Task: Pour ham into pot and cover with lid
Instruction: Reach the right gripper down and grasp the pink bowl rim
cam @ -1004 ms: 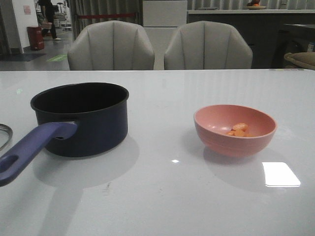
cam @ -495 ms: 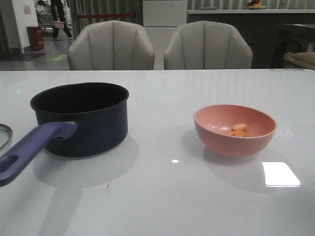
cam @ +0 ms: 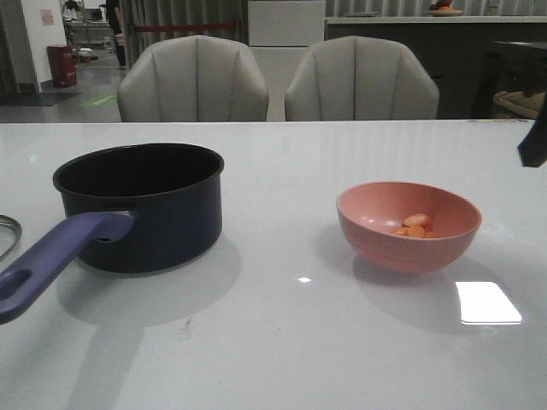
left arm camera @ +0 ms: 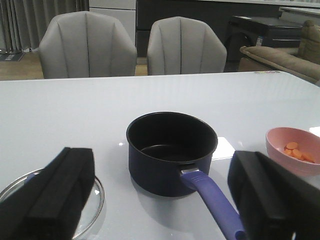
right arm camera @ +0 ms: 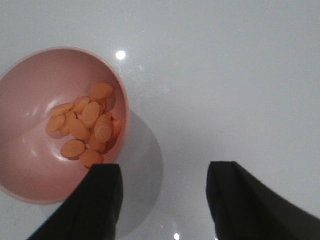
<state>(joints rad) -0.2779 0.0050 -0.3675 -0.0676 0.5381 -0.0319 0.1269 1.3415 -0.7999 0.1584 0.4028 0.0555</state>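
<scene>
Front view: right gripper (cam: 532,145) newly enters beyond the salmon-pink round bowl (cam: 408,225), starting its approach. Left wrist: left gripper (left arm camera: 160,195) wide, clear glass lid (left arm camera: 95,192) beside dark navy saucepan (left arm camera: 171,150). Right wrist: jaws wide over orange ham chunks (right arm camera: 85,127) in bowl

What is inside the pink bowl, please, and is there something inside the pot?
The pink bowl holds only the ham, a small pile of flat orange slices. The pot looks empty in the left wrist view; its near wall covers part of the bottom.
</scene>
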